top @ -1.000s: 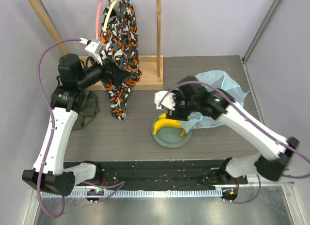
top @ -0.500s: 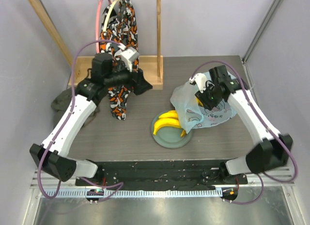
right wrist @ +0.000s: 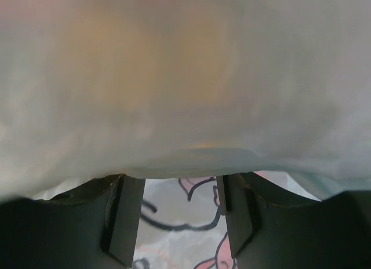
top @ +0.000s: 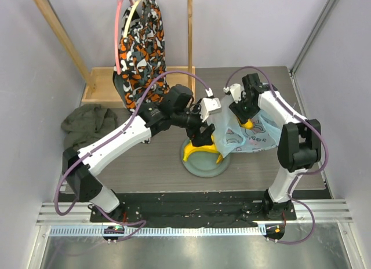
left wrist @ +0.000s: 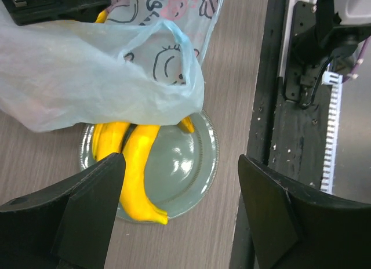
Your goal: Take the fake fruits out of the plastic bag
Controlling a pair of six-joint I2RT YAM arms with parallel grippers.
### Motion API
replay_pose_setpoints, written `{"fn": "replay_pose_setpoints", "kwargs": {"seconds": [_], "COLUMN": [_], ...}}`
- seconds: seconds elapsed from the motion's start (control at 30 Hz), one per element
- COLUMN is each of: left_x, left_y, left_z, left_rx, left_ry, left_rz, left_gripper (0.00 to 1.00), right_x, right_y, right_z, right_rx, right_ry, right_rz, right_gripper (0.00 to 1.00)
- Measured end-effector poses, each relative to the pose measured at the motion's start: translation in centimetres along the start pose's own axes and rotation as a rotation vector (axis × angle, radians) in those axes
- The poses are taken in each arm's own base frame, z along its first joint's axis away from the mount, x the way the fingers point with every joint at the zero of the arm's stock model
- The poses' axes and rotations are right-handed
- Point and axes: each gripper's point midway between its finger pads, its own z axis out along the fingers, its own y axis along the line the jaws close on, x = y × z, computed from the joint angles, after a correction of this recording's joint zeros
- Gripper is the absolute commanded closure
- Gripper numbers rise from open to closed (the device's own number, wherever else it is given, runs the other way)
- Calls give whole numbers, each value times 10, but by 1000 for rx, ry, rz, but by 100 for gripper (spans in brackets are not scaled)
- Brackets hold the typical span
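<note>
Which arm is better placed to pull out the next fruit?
Probably right: the right gripper is pressed into the plastic bag beside an orange-yellow fruit, while the left gripper hangs open over the bananas on the plate.

Bright, even light falls from overhead, with soft shadows on the bench. The plate shows white glare. My right wrist view is blurred where the plastic bag sits close.

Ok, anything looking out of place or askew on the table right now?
The plastic bag droops its loose edge over the top of the banana bunch on the plate, so the bananas are only partly clear of it. A dark green cloth also lies crumpled at the left side of the table.
</note>
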Motion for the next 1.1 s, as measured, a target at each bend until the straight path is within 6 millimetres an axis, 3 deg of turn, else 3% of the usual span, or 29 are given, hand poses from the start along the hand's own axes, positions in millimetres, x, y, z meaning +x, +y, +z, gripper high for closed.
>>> {"fn": "replay_pose_setpoints", "kwargs": {"seconds": [0.17, 0.3, 0.5, 0.6, 0.8, 0.97, 1.1], "left_x": [-3, -8, -3, -2, -5, -12, -15], "left_y": [4, 9, 12, 16, 20, 22, 28], "left_z": [3, 6, 7, 6, -1, -20, -40], "left_rx": [-18, -36, -55, -71, -106, -152, -193], "left_ry": [16, 18, 42, 48, 46, 23, 2], "left_rz": [42, 56, 73, 92, 131, 178, 198], "left_gripper": [17, 17, 17, 18, 18, 18, 18], "right_x": [12, 23, 18, 17, 14, 54, 79], "right_y": [-18, -23, -29, -30, -39, -20, -2], "right_z": [34, 61, 54, 30, -55, -113, -139], "right_rx": [3, -13, 3, 8, 101, 146, 119], "right_ry": [46, 84, 66, 60, 14, 37, 83], "right_rz": [20, 5, -46, -73, -139, -223, -310], "right_gripper": [38, 60, 70, 70, 70, 70, 71]}}
